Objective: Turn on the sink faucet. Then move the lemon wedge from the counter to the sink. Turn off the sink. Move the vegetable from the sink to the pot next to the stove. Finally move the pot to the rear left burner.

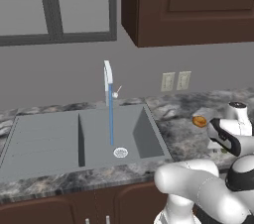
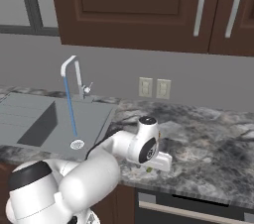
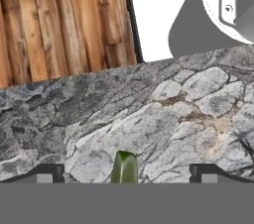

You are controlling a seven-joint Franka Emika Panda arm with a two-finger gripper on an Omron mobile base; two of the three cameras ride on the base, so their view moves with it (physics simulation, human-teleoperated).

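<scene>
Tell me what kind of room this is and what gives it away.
A rendered home kitchen, most likely. A grey single-basin sink is set into a marbled stone counter, its faucet running water, with dark wooden cabinets on the wall above.

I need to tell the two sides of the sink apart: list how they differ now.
The right basin takes the water stream from the faucet; the left drainboard gets none. The right basin shows a round drain; no drain is visible on the left drainboard. Both are matte grey, set in one sink, with no divider.
</scene>
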